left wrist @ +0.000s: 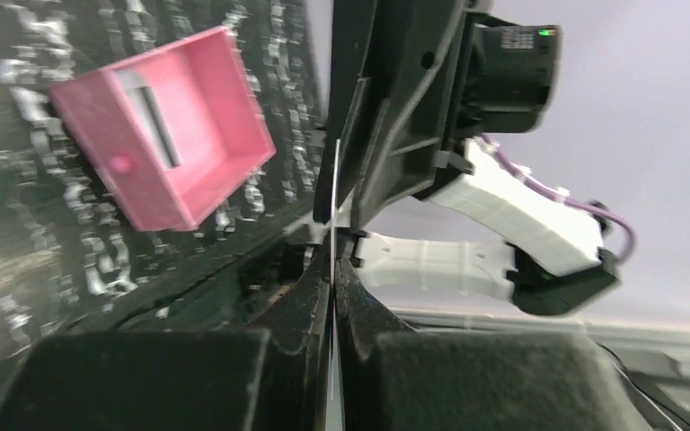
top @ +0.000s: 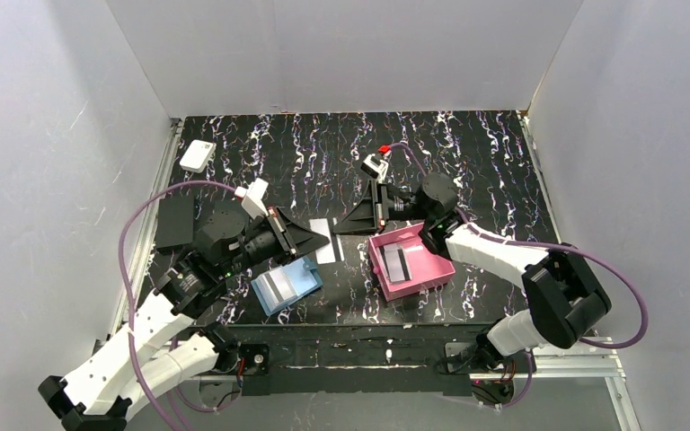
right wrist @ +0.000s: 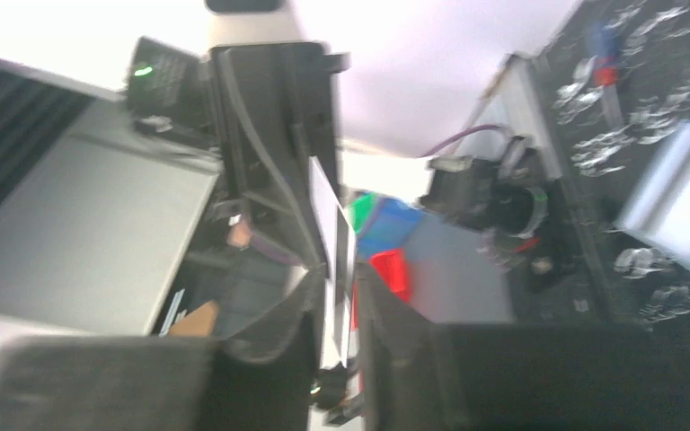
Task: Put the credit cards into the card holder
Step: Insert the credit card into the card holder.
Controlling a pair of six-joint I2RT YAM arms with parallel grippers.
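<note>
Risky spot: both arms meet at one credit card (top: pixel 323 241), which looks held off the table. If either pulls skewed or lets go early, it bends or drops short of the card holder (top: pixel 304 277) just beside. L gripper (left wrist: pixel 333 269): pinched tight on the card's edge. R gripper (right wrist: pixel 337 305): jaws nearly together round the other end, but real contact? Can't tell. Another card lies in the pink tray (top: pixel 431 268).

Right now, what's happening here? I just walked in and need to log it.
Both arms meet over one white credit card. The left gripper is shut on it; the right gripper brackets its other end, grip unclear. The blue card holder lies open with a striped card on it; a second card sits in the pink tray.
</note>
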